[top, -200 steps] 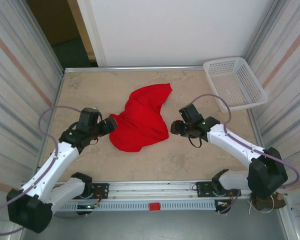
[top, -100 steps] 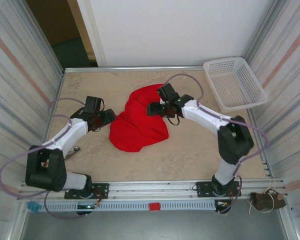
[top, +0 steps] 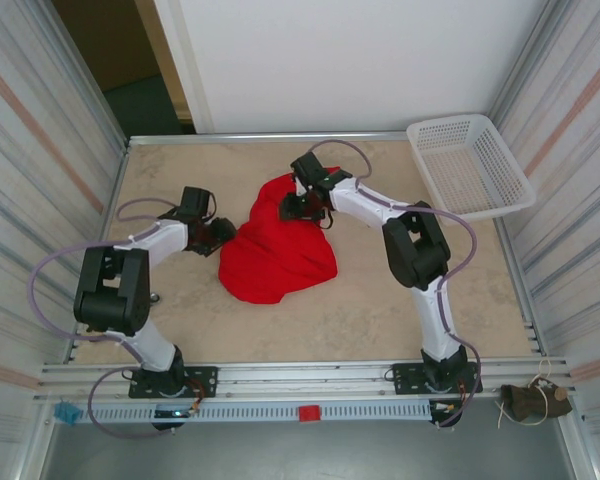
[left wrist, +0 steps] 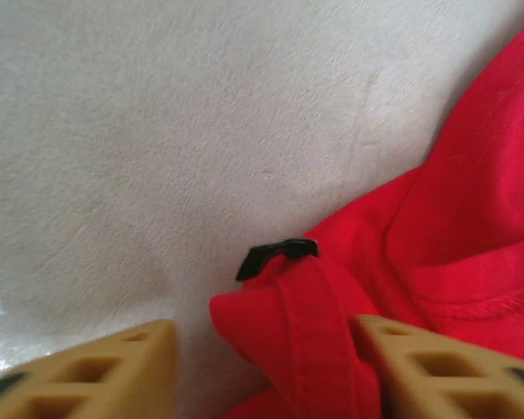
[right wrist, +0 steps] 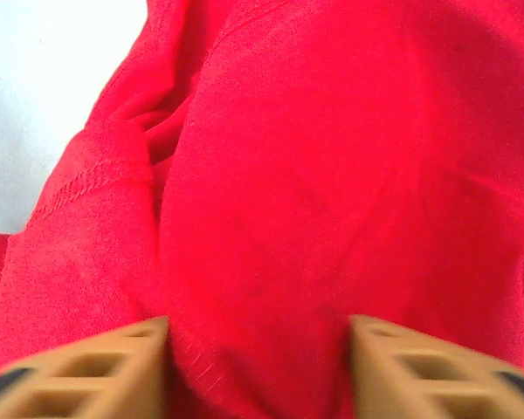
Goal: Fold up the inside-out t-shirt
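The inside-out t-shirt (top: pixel 280 248) lies crumpled in a bright red heap at the middle of the table; no print shows. My left gripper (top: pixel 220 233) is at the heap's left edge. In the left wrist view a stitched hem fold (left wrist: pixel 306 332) with a small black tag (left wrist: pixel 275 255) sits between the fingers of the left gripper (left wrist: pixel 266 367). The jaws are open, with a gap on the left side. My right gripper (top: pixel 290 207) is pressed onto the heap's upper part. Its tan fingers (right wrist: pixel 96 367) straddle a bulge of red cloth (right wrist: pixel 271 262), still apart.
A white mesh basket (top: pixel 470 165) stands at the back right corner. Metal walls close in the left and right sides, with a rail along the near edge. Bare beige tabletop (top: pixel 380 300) lies in front of the shirt.
The right arm swung from the heap's right side up and left onto its top. The left arm folded back, its gripper staying at the left edge. Both grippers' jaws have narrowed.
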You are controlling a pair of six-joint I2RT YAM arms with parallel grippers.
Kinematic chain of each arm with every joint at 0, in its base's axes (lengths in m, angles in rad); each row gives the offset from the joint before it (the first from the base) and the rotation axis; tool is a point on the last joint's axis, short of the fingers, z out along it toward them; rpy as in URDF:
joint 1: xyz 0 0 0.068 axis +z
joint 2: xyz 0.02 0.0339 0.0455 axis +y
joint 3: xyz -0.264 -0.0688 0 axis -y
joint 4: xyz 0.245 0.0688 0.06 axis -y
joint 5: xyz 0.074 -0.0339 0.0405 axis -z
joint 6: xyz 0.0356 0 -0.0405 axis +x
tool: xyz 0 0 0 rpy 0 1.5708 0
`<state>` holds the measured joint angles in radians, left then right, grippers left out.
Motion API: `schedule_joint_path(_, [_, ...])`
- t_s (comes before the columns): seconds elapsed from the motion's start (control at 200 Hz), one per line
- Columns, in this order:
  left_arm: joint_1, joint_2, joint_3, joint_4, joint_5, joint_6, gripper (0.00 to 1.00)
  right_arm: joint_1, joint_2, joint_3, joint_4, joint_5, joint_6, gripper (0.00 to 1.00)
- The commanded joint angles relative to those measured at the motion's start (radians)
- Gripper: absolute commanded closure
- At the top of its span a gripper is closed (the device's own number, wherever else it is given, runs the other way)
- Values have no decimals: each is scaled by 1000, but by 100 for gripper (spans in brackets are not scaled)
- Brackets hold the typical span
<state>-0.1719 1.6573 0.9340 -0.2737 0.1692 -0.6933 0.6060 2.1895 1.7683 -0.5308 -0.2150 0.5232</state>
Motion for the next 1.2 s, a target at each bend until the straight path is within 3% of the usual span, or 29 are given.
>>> schedule_joint_path(0.0, [3,-2,76,10,30,30,95,-53,-6,68,-31,-114,34,100])
schedule_joint_path(0.015, [4,-4,93,-5,27,39,100,-60,-13,74,-31,-120,37,100])
schedule_joint_path(0.195, [18,-80,364,-131,-3,153,100,-190,-171,170,-15,-152,82,100])
schedule_joint_path(0.326, [17,-188,456,-122,10,178,100,-260,-325,115,11,-145,104,100])
schedule_joint_path(0.431, [10,-292,385,-70,42,176,100,-270,-494,-129,84,-126,114,100])
schedule_joint_path(0.551, [-27,-423,156,-16,38,178,100,-234,-672,-510,189,-48,143,100])
schedule_joint_path(0.586, [-44,-463,69,6,39,174,94,-217,-707,-622,219,-15,160,100])
schedule_joint_path(0.626, [-64,-511,-34,26,34,164,84,-201,-737,-740,246,32,187,84])
schedule_joint_path(0.671, [-75,-554,-145,43,31,139,59,-188,-763,-843,257,81,215,63])
schedule_joint_path(0.701, [-78,-583,-213,51,30,124,44,-178,-779,-895,259,116,232,54])
schedule_joint_path(0.772, [-77,-652,-328,40,-11,85,31,-158,-821,-959,249,168,249,46])
schedule_joint_path(0.957, [-66,-720,-340,1,-97,96,21,-100,-769,-786,129,223,119,40])
schedule_joint_path(1.072, [-60,-610,-233,-30,-91,134,18,-65,-633,-585,51,234,16,32])
schedule_joint_path(1.192, [-60,-474,-124,-90,-94,157,17,-51,-505,-420,-15,198,-23,31])
